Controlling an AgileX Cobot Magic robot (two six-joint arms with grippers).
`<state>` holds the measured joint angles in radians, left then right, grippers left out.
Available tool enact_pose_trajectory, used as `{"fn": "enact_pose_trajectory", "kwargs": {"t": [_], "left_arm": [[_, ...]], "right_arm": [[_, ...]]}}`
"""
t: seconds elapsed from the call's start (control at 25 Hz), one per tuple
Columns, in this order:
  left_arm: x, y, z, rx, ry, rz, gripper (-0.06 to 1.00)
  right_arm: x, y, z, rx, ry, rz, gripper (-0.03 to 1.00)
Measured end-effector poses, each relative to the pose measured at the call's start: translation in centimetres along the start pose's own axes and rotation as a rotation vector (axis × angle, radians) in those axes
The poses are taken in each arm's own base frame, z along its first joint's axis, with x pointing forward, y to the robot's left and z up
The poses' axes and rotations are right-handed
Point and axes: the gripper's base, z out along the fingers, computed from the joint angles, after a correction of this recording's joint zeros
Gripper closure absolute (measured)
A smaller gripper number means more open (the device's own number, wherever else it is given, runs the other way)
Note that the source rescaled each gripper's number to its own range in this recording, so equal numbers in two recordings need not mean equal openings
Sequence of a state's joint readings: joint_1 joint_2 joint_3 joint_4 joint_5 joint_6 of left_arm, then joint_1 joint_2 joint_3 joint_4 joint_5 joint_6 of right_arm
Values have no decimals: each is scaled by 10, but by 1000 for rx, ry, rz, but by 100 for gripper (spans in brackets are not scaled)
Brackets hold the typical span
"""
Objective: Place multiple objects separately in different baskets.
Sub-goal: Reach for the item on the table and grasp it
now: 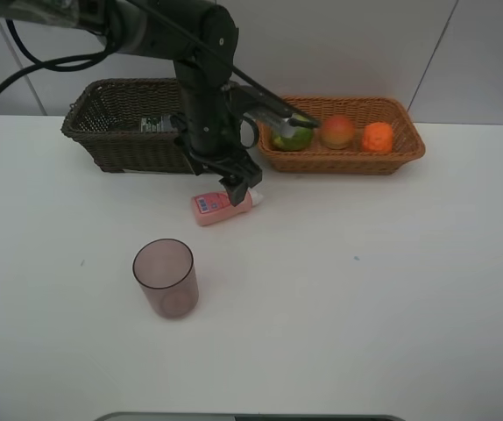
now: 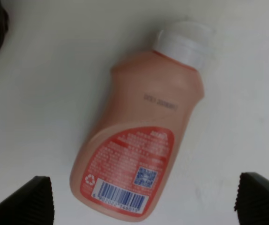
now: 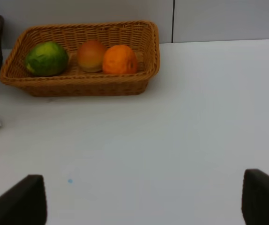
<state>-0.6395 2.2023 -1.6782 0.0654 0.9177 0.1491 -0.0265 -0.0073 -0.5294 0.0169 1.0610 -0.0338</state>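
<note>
The left end effector [image 1: 244, 189] hangs directly over the pink bottle [image 2: 139, 140], and its two fingers [image 2: 29, 201] are spread wide, one on each side of the bottle's lower body. It is released and grips nothing. The bottle lies flat on the table [image 1: 365, 307] under it, with the white cap pointing away from the fingers. I judge that the fingers stand this way so they can come down across the narrow width of the bottle, which is the easy direction for a lying bottle.

The dark basket [image 1: 102, 132] is just behind this end effector, so the carry should be short. A flat printed package [image 1: 153, 124] seems to lie inside already, partly hidden by the arm. The cup [image 1: 165, 277] stands upright on the near side of it, well apart and not in the way.

The right end effector [image 3: 144, 201] is also released and empty, over bare table. The tan basket [image 3: 151, 51] is well ahead of it and holds the green fruit [image 3: 46, 58], the peach [image 3: 92, 55] and the orange [image 3: 119, 59] in a row. So the fruit side looks finished, and the bottle and cup remain.
</note>
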Motion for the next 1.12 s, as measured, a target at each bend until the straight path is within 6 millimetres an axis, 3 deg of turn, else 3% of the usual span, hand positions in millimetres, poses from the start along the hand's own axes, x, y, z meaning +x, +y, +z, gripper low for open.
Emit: {"fn": "enact_pose_trajectory", "kwargs": {"t": [0.28, 0.52, 1.12], "left_arm": [[-4, 3, 3, -39, -36, 37, -6], [-4, 3, 27, -49, -12, 87, -6], [-6, -4, 57, -35, 0, 112, -6]], "right_arm": [[0, 0, 0, 0, 0, 0, 19], [0, 0, 0, 0, 0, 0, 19], [0, 0, 0, 0, 0, 0, 19]]}}
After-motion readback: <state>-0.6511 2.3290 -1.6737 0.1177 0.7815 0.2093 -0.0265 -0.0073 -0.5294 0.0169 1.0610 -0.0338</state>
